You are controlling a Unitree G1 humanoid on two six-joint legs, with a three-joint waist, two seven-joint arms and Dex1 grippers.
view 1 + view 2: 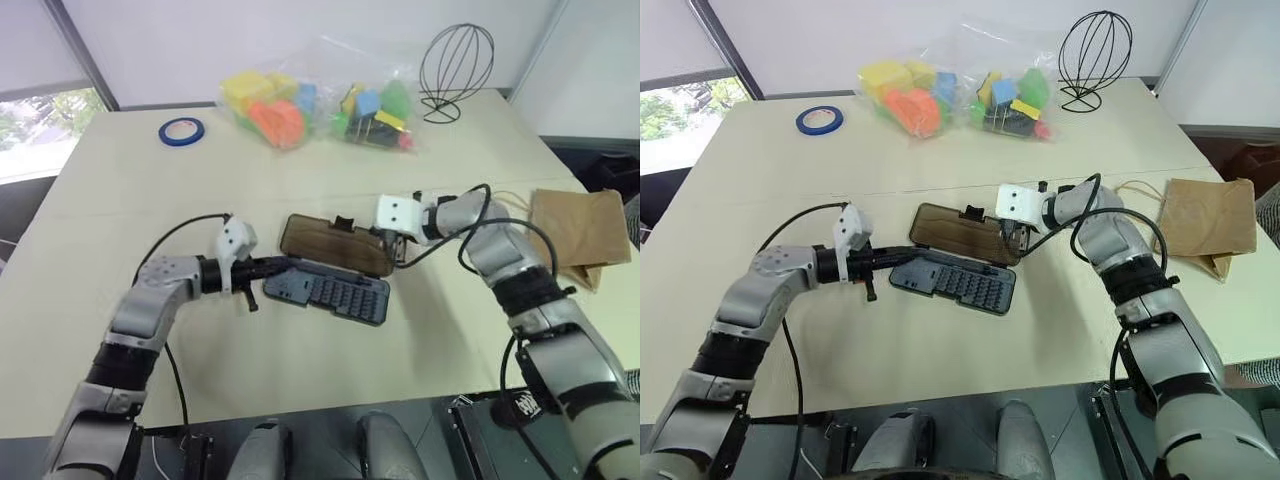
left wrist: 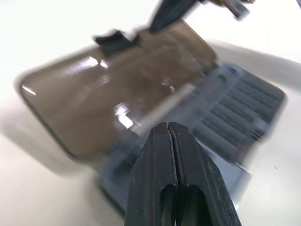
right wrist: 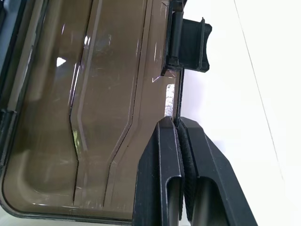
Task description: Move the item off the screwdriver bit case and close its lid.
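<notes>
Screwdriver bit case (image 1: pixel 958 283) shown open; lid (image 1: pixel 962 234) edge pinched by right gripper (image 3: pixel 178 123); left gripper (image 2: pixel 168 126) clenched, empty; paper bag (image 1: pixel 1208 222) set aside.

Screwdriver bit case (image 1: pixel 330 290) open mid-table, blue-grey tray of bits; smoky lid (image 1: pixel 335 243) raised behind; brown paper bag (image 1: pixel 580 228) well apart at right
</notes>
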